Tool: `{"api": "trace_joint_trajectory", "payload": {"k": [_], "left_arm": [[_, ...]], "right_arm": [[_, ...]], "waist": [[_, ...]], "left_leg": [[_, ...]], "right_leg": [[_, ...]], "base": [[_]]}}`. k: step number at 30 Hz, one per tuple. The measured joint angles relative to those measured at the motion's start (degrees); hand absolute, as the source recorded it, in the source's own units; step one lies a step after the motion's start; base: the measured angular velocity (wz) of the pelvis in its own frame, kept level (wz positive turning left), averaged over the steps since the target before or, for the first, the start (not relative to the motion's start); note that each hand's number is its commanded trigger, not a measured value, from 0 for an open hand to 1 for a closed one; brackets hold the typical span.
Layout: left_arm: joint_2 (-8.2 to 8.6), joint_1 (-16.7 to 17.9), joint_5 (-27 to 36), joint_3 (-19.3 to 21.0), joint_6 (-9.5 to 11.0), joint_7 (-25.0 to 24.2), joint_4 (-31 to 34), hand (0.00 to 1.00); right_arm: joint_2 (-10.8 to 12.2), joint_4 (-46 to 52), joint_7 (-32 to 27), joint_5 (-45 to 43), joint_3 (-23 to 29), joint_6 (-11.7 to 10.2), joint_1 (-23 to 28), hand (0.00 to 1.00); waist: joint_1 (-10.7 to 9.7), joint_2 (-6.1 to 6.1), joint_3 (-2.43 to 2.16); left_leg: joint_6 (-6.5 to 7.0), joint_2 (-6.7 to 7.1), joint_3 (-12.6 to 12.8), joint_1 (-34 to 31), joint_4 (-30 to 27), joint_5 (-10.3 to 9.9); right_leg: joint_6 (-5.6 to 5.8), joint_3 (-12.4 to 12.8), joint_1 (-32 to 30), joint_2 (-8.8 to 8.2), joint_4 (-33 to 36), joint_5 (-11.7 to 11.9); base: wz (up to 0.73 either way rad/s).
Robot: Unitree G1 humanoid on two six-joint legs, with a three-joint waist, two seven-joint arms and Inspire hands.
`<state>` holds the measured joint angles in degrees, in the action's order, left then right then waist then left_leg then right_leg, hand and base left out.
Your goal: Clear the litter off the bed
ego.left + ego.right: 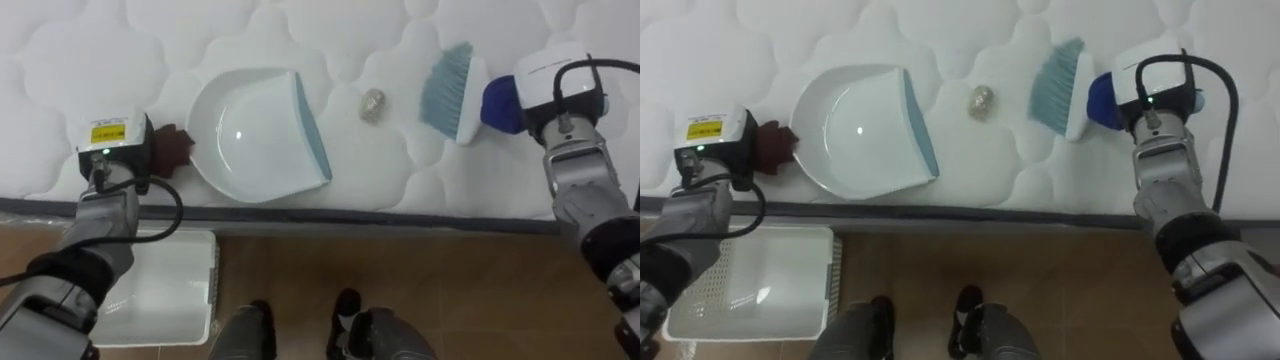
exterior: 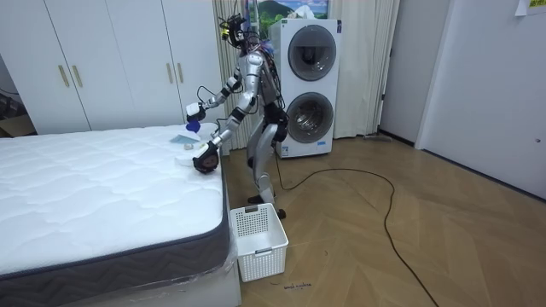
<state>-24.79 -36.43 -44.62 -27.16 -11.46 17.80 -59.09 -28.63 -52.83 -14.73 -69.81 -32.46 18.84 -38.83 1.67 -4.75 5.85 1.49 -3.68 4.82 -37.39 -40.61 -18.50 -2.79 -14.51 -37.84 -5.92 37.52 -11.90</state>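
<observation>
A white dustpan (image 1: pixel 255 135) with a blue lip lies on the white quilted mattress (image 1: pixel 120 50) near its front edge. My left hand (image 1: pixel 168 148) is shut on the pan's handle at its left end. A small crumpled ball of paper (image 1: pixel 373 104) rests on the mattress between the pan's lip and a brush (image 1: pixel 452 90) with pale blue bristles. My right hand (image 1: pixel 548 95) holds the brush's blue handle (image 1: pixel 500 105), its dark blue fingers showing in front of the wrist. The bristles point toward the ball, a short way right of it.
A white slatted basket (image 1: pixel 165 290) stands on the wooden floor below my left arm, against the bed's side. I stand at the bed's edge (image 1: pixel 350 215). Stacked washing machines (image 2: pixel 309 89) are behind me and white wardrobes (image 2: pixel 111 64) beyond the bed.
</observation>
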Motion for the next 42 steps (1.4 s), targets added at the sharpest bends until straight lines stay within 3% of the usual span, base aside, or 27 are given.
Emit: {"api": "trace_joint_trajectory", "payload": {"k": [3, 7, 12, 17, 22, 31, 36, 42], "left_arm": [[0.01, 0.01, -0.05, 0.00, -0.02, -0.27, 0.02, 1.00], [0.01, 0.13, -0.03, 0.03, -0.12, -1.01, 0.11, 1.00], [0.14, 1.51, -0.05, -0.02, -0.02, -1.50, 0.14, 1.00], [-0.12, 2.18, -0.06, -0.03, 0.03, -2.60, 0.16, 1.00], [-0.31, 2.25, -0.07, -0.03, 0.31, -2.99, 0.18, 1.00], [-1.34, 4.12, -0.06, -0.08, 1.08, 0.00, 0.13, 1.00], [-1.50, 5.56, -2.10, -0.05, 2.05, 1.88, 0.66, 1.00], [-1.50, 5.56, -2.45, -0.09, 3.34, 1.99, 1.08, 1.00]], "right_arm": [[-0.01, 1.24, 1.56, 0.05, 0.05, 0.01, 0.20, 1.00], [0.56, 3.98, 3.82, 0.08, 0.03, 0.00, 1.47, 1.00], [2.83, 4.52, 6.30, 0.05, -0.01, -0.01, 2.07, 1.00], [4.15, 7.06, 8.02, 0.02, -0.12, -0.20, 3.19, 1.00], [4.31, 8.73, 8.05, -0.16, -0.09, -0.46, 4.18, 1.00], [8.96, 11.83, 6.68, -0.07, -0.12, -0.73, 4.87, 1.00], [11.37, 18.44, 5.53, -0.25, -0.89, -3.82, 6.87, 1.00], [11.46, 22.28, 5.53, -0.46, -3.44, -5.18, 6.87, 1.00]], "waist": [[0.00, -0.18, -0.08], [0.01, -1.15, -0.54], [-0.23, -1.61, -0.73], [-0.17, -2.54, -1.36], [-0.20, -2.95, -1.29], [-1.23, -3.97, -1.15], [-0.70, -3.96, -1.16], [0.39, -3.96, -1.16]], "left_leg": [[-0.09, -0.09, 0.07, 0.01, 0.03, 0.05], [-0.21, -0.11, 0.19, 0.17, 0.07, 0.12], [-0.21, -0.25, -0.20, 1.13, -0.02, 0.12], [-0.36, -0.60, -0.49, 1.21, 0.00, 0.22], [-0.36, -0.60, -0.51, 1.61, 0.12, 0.22], [-0.46, -0.51, -0.34, 2.34, 0.82, 0.35], [-0.76, -0.61, -0.25, 3.09, 2.42, 0.66], [-1.07, -0.61, -0.53, 3.16, 3.48, 0.84]], "right_leg": [[-0.07, 0.13, -0.09, 0.11, 0.01, 0.03], [-0.14, 0.19, -0.06, 0.14, 0.03, 0.05], [-0.20, -0.76, 1.77, 0.21, -1.01, 0.10], [-0.38, -1.42, 2.41, 0.39, -1.79, 0.21], [-0.38, -1.51, 2.84, 0.35, -1.81, 0.20], [-0.37, -1.38, 3.44, 0.42, -2.23, 0.20], [-0.45, -1.41, 3.77, 0.78, -3.12, 0.31], [-0.57, -1.47, 3.70, 0.93, -3.44, 0.32]], "base": [[0.00], [0.00], [0.02], [0.00], [0.00], [0.00], [0.00], [0.04]]}}
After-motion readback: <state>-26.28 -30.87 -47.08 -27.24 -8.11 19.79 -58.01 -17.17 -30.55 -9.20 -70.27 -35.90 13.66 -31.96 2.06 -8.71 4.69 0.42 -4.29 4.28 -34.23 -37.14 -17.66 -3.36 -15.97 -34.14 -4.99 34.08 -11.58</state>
